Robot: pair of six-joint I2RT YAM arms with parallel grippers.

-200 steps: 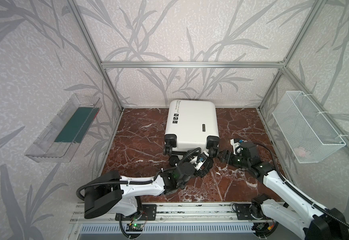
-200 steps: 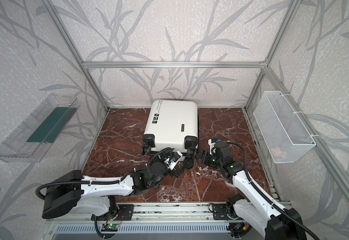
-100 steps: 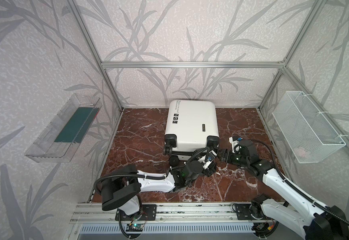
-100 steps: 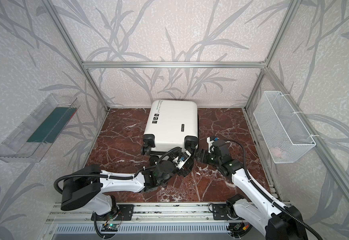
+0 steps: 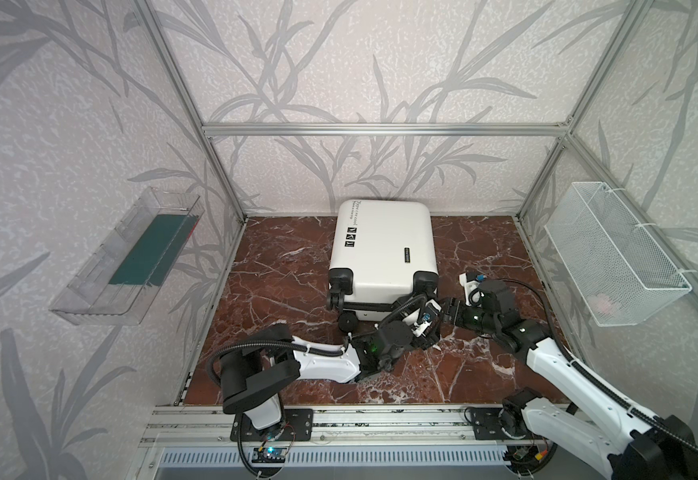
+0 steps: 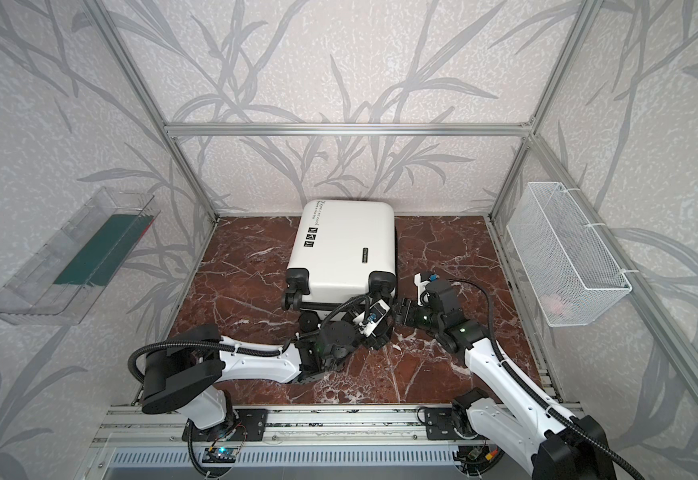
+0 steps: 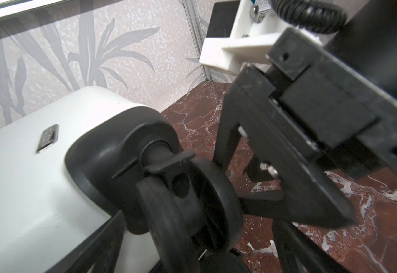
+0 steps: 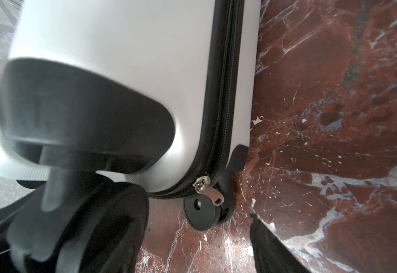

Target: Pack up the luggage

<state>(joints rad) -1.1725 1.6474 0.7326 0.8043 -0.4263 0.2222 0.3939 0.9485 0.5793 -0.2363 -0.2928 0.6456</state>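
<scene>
The luggage (image 5: pixel 384 249) lies zipped shut at 12 o'clock on the floor (image 5: pixel 289 266). The left gripper (image 5: pixel 429 329) has slid over to its 5 o'clock wheel (image 7: pixel 188 212), jaws wide apart. The right gripper (image 5: pixel 447 311), apart and empty, has neared the same wheel, so moving the luggage looks next.

Black script lettering (image 5: pixel 357 206) on small white hard-shell suitcase (image 5: pixel 384 249): too small for me to read. Pink item (image 5: pixel 602 305) in white wire mesh basket (image 5: pixel 613 249): unidentifiable. Nearest black wheel (image 8: pixel 86 231): blurred.

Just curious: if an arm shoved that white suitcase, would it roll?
Probably slides, not rolls: the luggage lies flat on its shell, wheels jutting from one end. The shell looks stiff; the marble floor likely gives little grip.
</scene>
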